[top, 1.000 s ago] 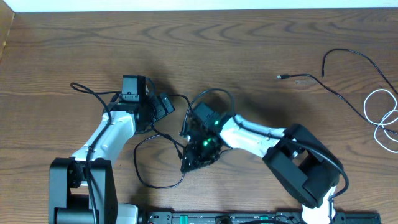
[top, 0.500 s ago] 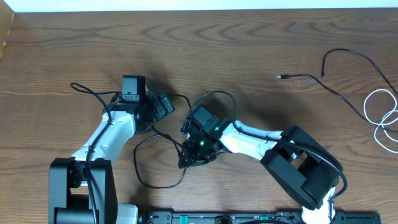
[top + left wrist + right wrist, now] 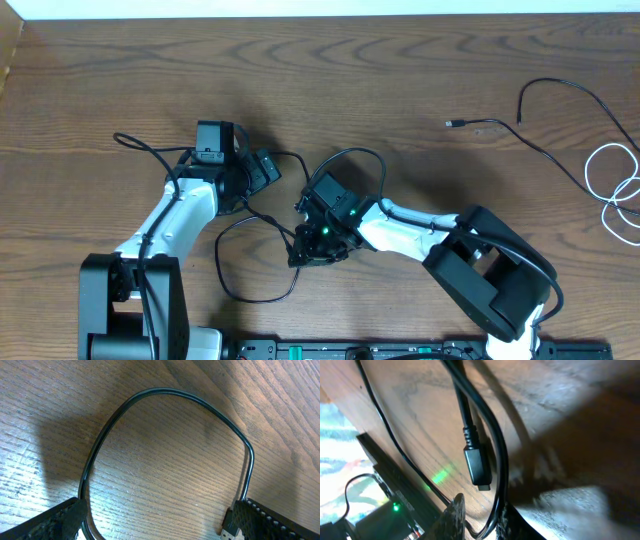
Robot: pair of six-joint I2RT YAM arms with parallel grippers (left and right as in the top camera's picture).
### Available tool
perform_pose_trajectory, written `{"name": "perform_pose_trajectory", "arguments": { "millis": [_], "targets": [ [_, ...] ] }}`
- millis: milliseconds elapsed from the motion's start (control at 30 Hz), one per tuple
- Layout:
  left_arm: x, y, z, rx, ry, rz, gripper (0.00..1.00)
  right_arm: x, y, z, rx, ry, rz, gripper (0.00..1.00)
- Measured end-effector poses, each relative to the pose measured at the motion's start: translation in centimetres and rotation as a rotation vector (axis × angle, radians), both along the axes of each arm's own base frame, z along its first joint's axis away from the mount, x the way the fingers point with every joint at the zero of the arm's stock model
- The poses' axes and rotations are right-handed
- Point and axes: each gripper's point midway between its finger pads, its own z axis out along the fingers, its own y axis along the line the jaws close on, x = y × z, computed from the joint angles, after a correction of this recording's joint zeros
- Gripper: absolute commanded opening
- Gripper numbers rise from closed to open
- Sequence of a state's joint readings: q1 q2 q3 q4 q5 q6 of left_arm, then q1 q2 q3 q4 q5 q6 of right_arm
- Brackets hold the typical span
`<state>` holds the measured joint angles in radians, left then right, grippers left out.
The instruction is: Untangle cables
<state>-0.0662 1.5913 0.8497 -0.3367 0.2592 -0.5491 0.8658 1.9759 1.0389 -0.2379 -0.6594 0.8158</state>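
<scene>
- Left gripper (image 3: 157,510) is spread wide and holds nothing, its fingers low over the table (image 3: 400,60) on either side of a bend in the black cable (image 3: 165,394).
- Right gripper (image 3: 477,521) is in tight: fingertips (image 3: 456,512) close together, with a strand of that black cable running down through the narrow gap. Clamped or only straddled, I cannot tell.
- Seen from overhead, the black cable (image 3: 219,262) lies between the two grippers and sweeps down-left into a loose loop beside the left arm's base (image 3: 130,300).
- The white cable (image 3: 603,172) sits well apart at the far right edge, with another thin black cord (image 3: 560,88) curving past it.
- As I read it, the step is getting hold near a plug end to draw it out of the loop.
- That is best done with a grip just behind the plug (image 3: 477,467) and a slow pull along the cord's own line.
- Left jaws could close on the bend to anchor it, and the pull should avoid snagging the thicker wire (image 3: 352,153) looped over the right wrist.
- In the right wrist view the plug's long axis runs nearly up and down the frame, tip toward the fingertips, cord leading off to the top.
- In the left wrist view the bend arches away from the gripper. A metal-tipped plug (image 3: 227,529) sits beside the right-hand finger, pointing at the bottom edge.
</scene>
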Motion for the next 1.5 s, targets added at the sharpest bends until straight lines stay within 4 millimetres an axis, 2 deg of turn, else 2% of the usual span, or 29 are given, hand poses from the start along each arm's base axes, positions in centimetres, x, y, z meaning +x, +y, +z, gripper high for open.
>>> {"name": "perform_pose_trajectory", "arguments": {
  "millis": [67, 100, 167, 533, 700, 800, 1033, 1233, 1367, 1500],
  "targets": [
    [0.0, 0.0, 0.0, 0.000, 0.000, 0.000, 0.98, 0.1, 0.0, 0.0, -0.007, -0.002, -0.012, 0.15],
    [0.0, 0.0, 0.0, 0.000, 0.000, 0.000, 0.98, 0.2, 0.0, -0.1, -0.012, -0.005, -0.016, 0.08],
    [0.0, 0.0, 0.0, 0.000, 0.000, 0.000, 0.98, 0.3, -0.1, -0.2, -0.024, -0.014, -0.026, 0.01],
    [0.0, 0.0, 0.0, 0.000, 0.000, 0.000, 0.98, 0.4, -0.9, -0.3, -0.045, -0.021, -0.016, 0.01],
    [0.0, 0.0, 0.0, 0.000, 0.000, 0.000, 0.98, 1.1, -3.1, 0.1, -0.062, -0.072, 0.028, 0.01],
    [0.0, 0.0, 0.0, 0.000, 0.000, 0.000, 0.98, 1.6, -4.8, 1.5, -0.067, -0.132, 0.054, 0.01],
    [0.0, 0.0, 0.0, 0.000, 0.000, 0.000, 0.98, 4.7, -7.8, 10.4, 0.000, -0.384, 0.024, 0.01],
    [0.0, 0.0, 0.0, 0.000, 0.000, 0.000, 0.98, 7.0, -10.1, 19.3, 0.045, -0.707, -0.028, 0.01],
    [0.0, 0.0, 0.0, 0.000, 0.000, 0.000, 0.98, 7.6, -11.8, 26.1, 0.089, -0.970, -0.059, 0.01],
    [0.0, 0.0, 0.0, 0.000, 0.000, 0.000, 0.98, 7.3, -13.8, 33.0, 0.140, -1.238, -0.106, 0.01]
  ]
}}
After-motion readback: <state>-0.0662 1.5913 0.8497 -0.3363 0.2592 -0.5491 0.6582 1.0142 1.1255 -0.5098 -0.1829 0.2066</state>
